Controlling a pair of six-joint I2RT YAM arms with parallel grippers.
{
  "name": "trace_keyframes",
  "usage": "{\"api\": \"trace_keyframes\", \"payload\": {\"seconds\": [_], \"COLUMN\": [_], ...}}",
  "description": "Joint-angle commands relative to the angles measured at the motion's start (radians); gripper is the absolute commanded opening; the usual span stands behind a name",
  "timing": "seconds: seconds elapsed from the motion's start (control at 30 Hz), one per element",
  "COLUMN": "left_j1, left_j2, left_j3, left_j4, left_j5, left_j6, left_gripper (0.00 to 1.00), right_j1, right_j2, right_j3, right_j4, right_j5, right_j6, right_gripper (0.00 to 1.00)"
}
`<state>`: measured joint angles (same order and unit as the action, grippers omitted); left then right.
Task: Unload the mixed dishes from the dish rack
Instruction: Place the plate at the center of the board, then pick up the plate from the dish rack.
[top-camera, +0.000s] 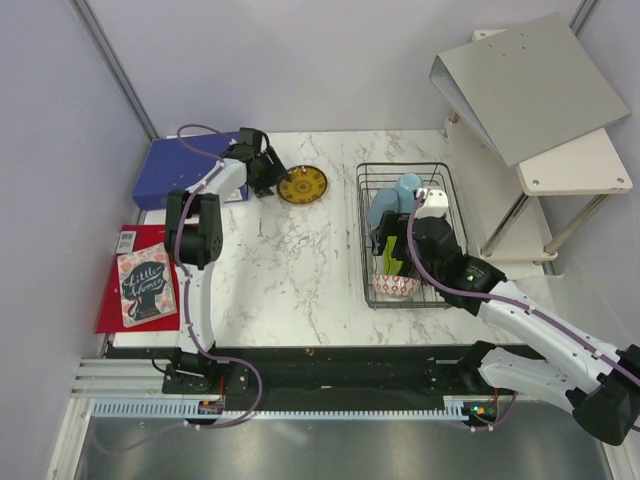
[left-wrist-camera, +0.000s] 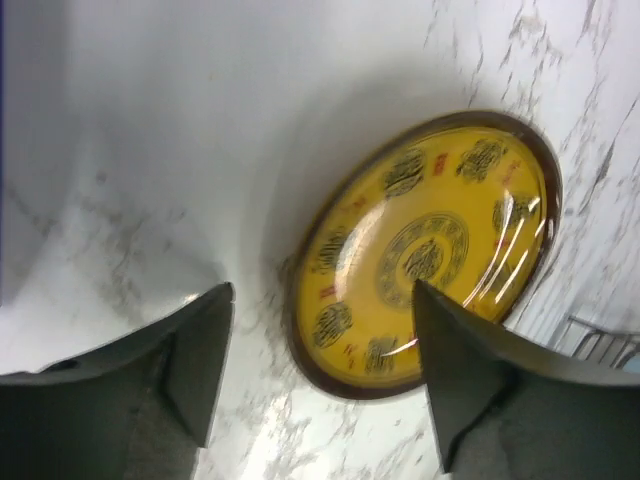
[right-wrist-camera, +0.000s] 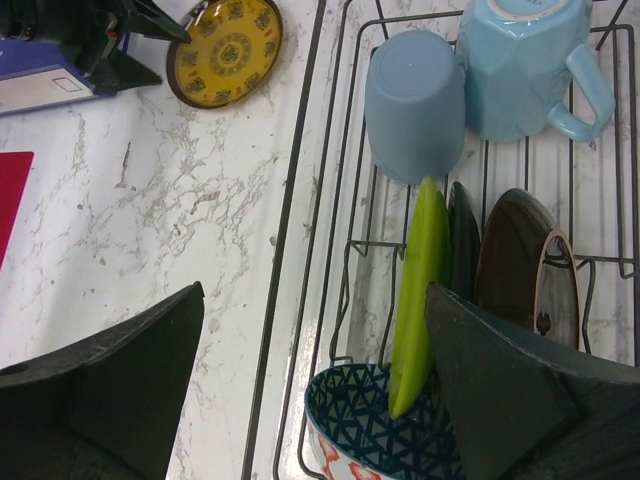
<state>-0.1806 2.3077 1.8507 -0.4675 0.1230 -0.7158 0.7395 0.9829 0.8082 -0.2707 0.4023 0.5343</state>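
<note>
Here, one yellow patterned plate (top-camera: 302, 184) is laid flat on the marble table (top-camera: 290, 270), framed by the spread jaws of the left gripper (left-wrist-camera: 322, 290). In the dish rack (right-wrist-camera: 530, 165), two light blue cups (right-wrist-camera: 415, 105), at least three upright plates (right-wrist-camera: 420, 280) and one patterned bowl (right-wrist-camera: 365, 430) are seen beneath the wide-open right gripper (right-wrist-camera: 312, 295).

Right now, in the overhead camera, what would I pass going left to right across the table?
Little Women book → yellow patterned plate → dish rack → white shelf.
</note>
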Motion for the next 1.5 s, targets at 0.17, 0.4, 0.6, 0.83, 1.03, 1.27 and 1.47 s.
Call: {"api": "trace_keyframes", "payload": {"seconds": [0.17,0.4,0.6,0.83,1.03,1.27,1.47], "left_j1": [0.010,-0.026,-0.152,-0.329,-0.364,-0.376,-0.378], "left_j2": [-0.312,-0.638,-0.879,-1.021,-1.045,-1.064,-1.087], "left_j3": [-0.105,-0.422,-0.651,-0.778,-0.821,-0.877,-0.918], "left_j4": [-0.011,0.090,0.159,0.159,0.153,0.153,0.152], "left_j5": [-0.051,-0.002,-0.095,-0.252,-0.270,-0.278,-0.273], "left_j6": [-0.002,-0.068,-0.073,-0.040,-0.024,-0.017,-0.017], "left_gripper": [0.99,0.99,0.97,0.95,0.95,0.95,0.95], "right_j1": [0.001,0.000,-0.002,0.001,0.001,0.003,0.017], "right_j2": [0.012,0.183,0.226,0.202,0.157,0.109,0.108], "right_j3": [0.132,0.258,0.217,0.189,0.197,0.201,0.175], "right_j4": [-0.117,-0.324,-0.338,-0.366,-0.449,-0.545,-0.582], "right_j5": [0.167,0.421,0.443,0.435,0.443,0.386,0.366], "right_j6": [-0.014,-0.033,0.003,0.052,0.059,0.032,0.001], "right_gripper": [0.98,0.96,0.77,0.60,0.49,0.38,0.39]}}
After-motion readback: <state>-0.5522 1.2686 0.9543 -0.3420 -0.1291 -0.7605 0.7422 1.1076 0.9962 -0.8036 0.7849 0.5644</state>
